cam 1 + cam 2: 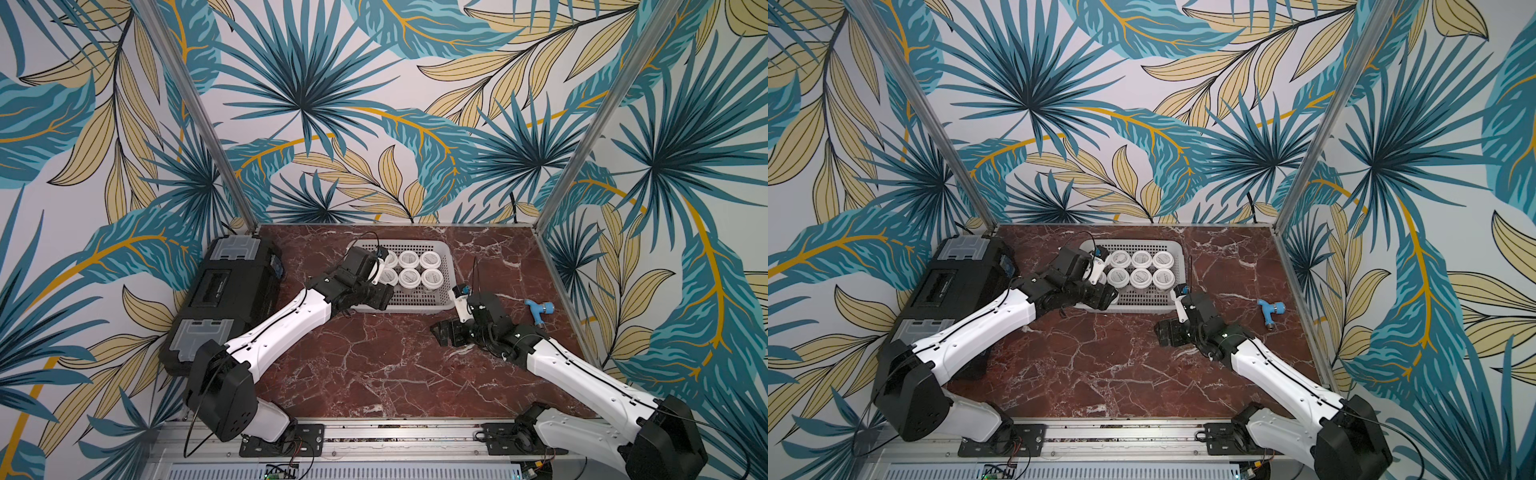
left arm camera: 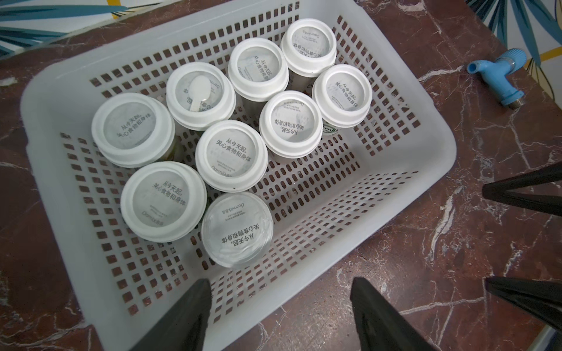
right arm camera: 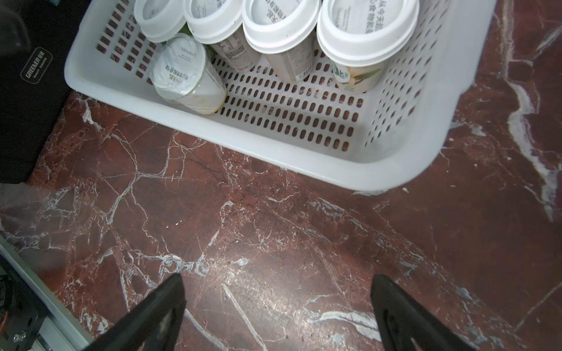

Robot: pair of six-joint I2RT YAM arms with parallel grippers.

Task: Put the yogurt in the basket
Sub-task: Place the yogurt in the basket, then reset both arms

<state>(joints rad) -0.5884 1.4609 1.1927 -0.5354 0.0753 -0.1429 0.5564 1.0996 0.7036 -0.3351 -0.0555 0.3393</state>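
Observation:
The pale grey-white perforated basket [image 1: 450, 270] sits at the back middle of the table. Several yogurt cups [image 1: 409, 259] stand in it in rows, white lids up. In the left wrist view one cup [image 2: 237, 229] shows a foil top with no white cap. The right wrist view shows that same cup [image 3: 182, 73] leaning against its neighbours. My left gripper [image 2: 281, 285] is open and empty above the basket's near rim [image 2: 54, 91]. My right gripper [image 3: 279, 279] is open over bare table, just in front of the basket's right corner [image 3: 304, 158].
A big black case [image 1: 232, 291] with grey latches lies along the left side, close to my left arm. A blue tap fitting [image 1: 540, 309] lies on the table right of the basket. Metal posts and patterned walls close in the back and sides.

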